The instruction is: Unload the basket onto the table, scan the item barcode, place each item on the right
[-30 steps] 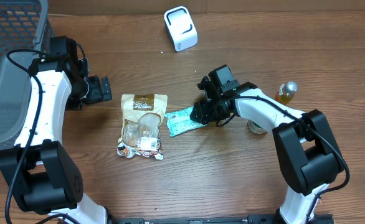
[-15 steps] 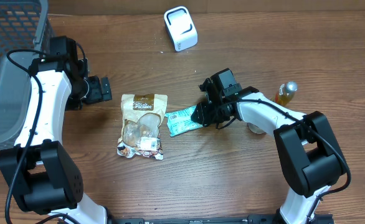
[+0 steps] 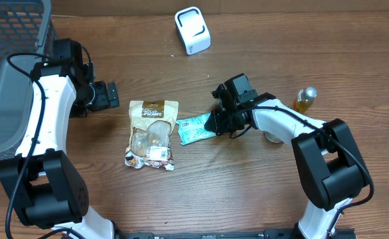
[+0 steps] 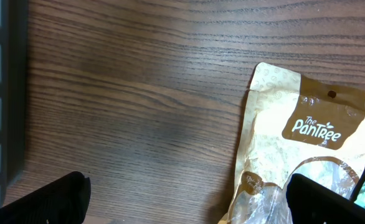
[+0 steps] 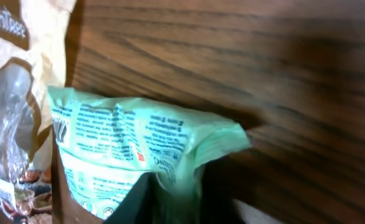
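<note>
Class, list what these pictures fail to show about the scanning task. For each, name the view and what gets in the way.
Barcode on the green packet: overhead, too small; right wrist, print blurred.
Whether the right claw grips it: overhead, the arm covers its tips; right wrist, the bottom edge cuts them off.
Lower half of the pouch: left wrist, the bottom edge cuts it off.

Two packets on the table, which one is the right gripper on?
The small green packet: its end is pinched in the right gripper. The larger tan PanTree pouch lies beside it, untouched.
</note>
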Tool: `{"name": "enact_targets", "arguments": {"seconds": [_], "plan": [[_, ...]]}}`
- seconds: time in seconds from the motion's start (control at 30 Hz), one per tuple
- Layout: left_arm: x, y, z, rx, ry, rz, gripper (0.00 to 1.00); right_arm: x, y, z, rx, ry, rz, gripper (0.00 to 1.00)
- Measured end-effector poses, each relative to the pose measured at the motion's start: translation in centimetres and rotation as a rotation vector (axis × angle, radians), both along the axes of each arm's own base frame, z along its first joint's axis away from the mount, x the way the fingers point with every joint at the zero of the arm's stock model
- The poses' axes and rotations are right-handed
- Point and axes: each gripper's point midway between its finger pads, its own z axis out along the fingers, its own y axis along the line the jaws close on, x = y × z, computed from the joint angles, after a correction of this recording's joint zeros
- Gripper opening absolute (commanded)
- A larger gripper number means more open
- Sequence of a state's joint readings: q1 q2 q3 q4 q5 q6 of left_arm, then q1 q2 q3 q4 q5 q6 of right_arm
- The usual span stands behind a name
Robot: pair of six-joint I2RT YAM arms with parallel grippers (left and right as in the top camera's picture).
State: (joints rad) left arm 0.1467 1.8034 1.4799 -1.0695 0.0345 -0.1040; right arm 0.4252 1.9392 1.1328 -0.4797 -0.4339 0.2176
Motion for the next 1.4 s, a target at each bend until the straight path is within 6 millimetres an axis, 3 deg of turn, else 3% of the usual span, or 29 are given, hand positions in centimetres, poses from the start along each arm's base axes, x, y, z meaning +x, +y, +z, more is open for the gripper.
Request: {"name": "enact_targets", "arguments": {"seconds": [0.17, 0.4, 0.87, 1.1, 1.4], "plan": [[0.0, 0.0, 0.0, 0.000, 0.000, 0.000, 1.00, 0.0, 0.1, 0.2, 0.019, 0.005, 0.003, 0.04], [0.0, 0.0, 0.0, 0.000, 0.000, 0.000, 0.99, -0.3, -0.5, 1.4, 0.095, 0.049, -0.001, 0.04], [0.0, 0.0, 0.0, 0.000, 0.000, 0.000, 1.00, -3.7, -1.8, 11.9, 0.205, -0.096, 0.150, 0.04], [0.0, 0.0, 0.0, 0.000, 0.000, 0.000, 1.00, -6.7, -3.1, 14.6, 0.250, -0.109, 0.239, 0.04], [0.0, 0.0, 0.0, 0.000, 0.000, 0.000, 1.00, -9.3, -2.4, 16.5, 0.348, -0.127, 0.368, 0.04]]}}
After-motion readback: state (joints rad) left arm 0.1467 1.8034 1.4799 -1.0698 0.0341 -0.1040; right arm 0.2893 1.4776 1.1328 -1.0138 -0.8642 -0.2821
